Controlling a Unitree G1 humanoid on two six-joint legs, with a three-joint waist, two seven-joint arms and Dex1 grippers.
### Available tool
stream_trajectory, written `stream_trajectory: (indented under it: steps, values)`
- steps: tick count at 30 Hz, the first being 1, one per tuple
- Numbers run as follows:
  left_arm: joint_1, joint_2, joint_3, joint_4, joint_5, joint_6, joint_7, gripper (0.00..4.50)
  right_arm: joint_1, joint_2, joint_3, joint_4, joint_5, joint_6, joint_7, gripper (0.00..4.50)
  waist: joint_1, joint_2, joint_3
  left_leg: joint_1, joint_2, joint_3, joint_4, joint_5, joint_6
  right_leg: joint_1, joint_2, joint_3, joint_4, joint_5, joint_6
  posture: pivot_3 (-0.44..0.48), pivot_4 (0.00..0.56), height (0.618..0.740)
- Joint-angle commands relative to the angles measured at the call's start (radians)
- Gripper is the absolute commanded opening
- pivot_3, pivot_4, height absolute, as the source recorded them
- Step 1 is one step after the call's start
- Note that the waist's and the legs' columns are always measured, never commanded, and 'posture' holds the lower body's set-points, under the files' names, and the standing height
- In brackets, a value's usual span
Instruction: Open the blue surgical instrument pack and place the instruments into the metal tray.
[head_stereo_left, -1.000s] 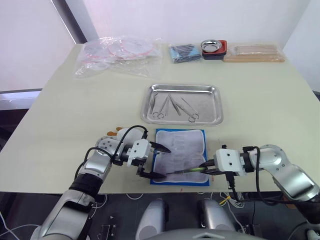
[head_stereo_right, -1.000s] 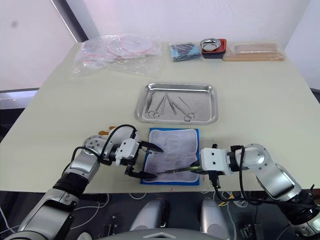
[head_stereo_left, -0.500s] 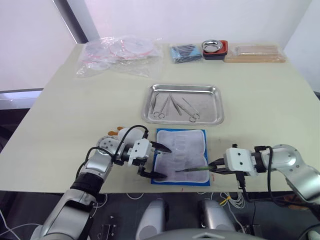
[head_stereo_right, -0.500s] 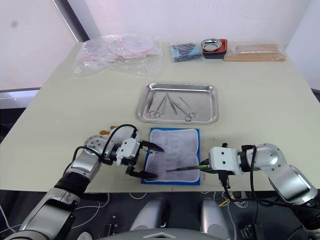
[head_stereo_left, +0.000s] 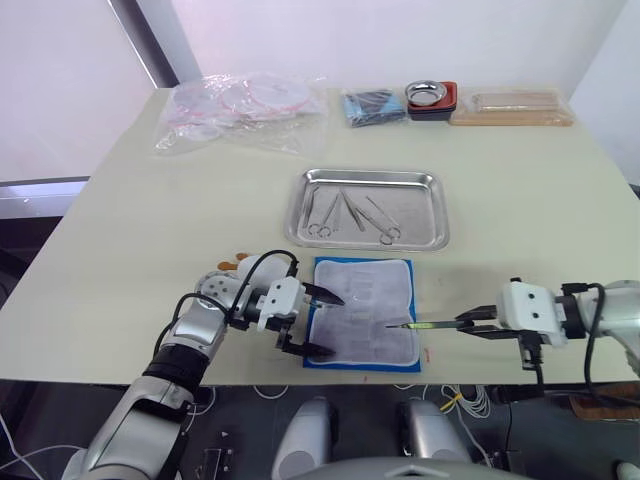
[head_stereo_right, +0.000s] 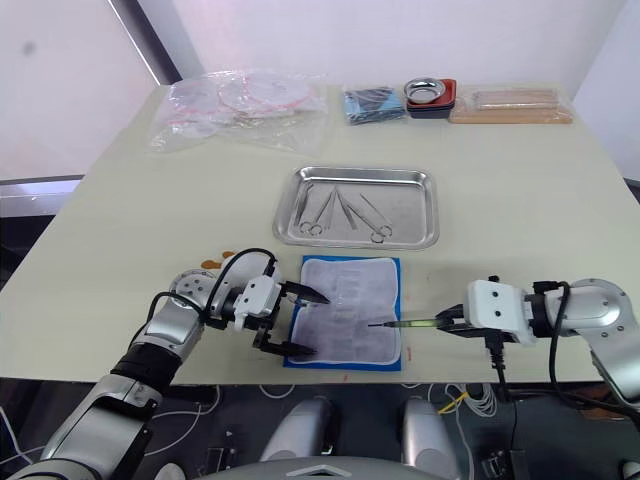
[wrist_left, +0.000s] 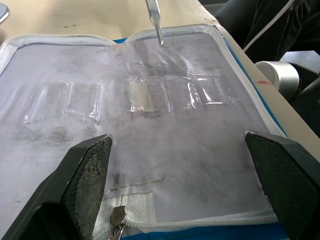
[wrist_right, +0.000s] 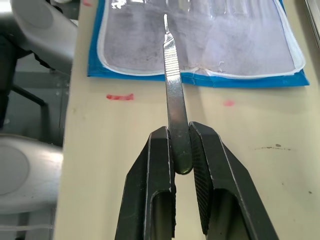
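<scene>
While the blue surgical instrument pack (head_stereo_left: 362, 312) is lying unzipped near the front edge of the table (head_stereo_left: 150, 220), its pale slotted lining is being shown emptied; no tool can be made out in its sleeves in the left wrist view. One slim flat-handled instrument (wrist_right: 173, 80) is being held by its butt end between the narrowed fingers of the right gripper (head_stereo_left: 463, 324), level and just clear of the pack's right edge, its tip over the lining. It is judged to be light, stiff and slippery, with a fine point, so a hold on the ridged handle is being favoured over the bare tip. The pack itself is judged soft and apt to slide, and it is being bracketed at its left edge by the left gripper (head_stereo_left: 314, 320), whose fingers are spread wide on nothing. At least five instruments (head_stereo_left: 348, 214) are being counted in the metal tray (head_stereo_left: 432, 187), just behind the pack. Along the back edge, one heap of clear bags (head_stereo_left: 235, 108), one dark blue bundle (head_stereo_left: 371, 105), one small steel bowl (head_stereo_left: 430, 98) and one wooden pack (head_stereo_left: 510, 107) are being left aside.
</scene>
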Motion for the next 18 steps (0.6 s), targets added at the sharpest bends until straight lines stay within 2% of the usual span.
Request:
stream_trajectory:
  steps: [1,8,18]
  values:
    - [0.032,0.012,-0.044,0.101,0.105,0.006,0.016,4.50,-0.009,0.016,-0.060,-0.018,0.061,0.058,-0.034,0.02,0.000,0.000,0.000,0.000,0.000,0.000,0.000,0.000,0.000,0.000,0.000,0.000,0.000,0.000,0.000,0.000,0.150,0.740]
    - [0.021,0.006,-0.048,0.112,0.106,0.002,0.018,4.50,-0.128,0.162,-0.056,-0.025,0.153,0.264,-0.210,0.02,-0.001,0.002,-0.001,0.001,0.000,0.000,0.001,0.000,0.000,0.001,0.000,0.000,0.000,0.000,0.000,0.000,0.150,0.740]
    - [0.035,0.014,-0.043,0.097,0.102,0.004,0.027,4.50,-0.305,0.367,0.007,0.017,0.111,0.490,-0.499,0.02,-0.001,0.005,-0.003,0.000,0.000,0.000,0.001,0.000,0.000,0.001,-0.001,0.000,0.000,0.001,-0.001,0.000,0.150,0.740]
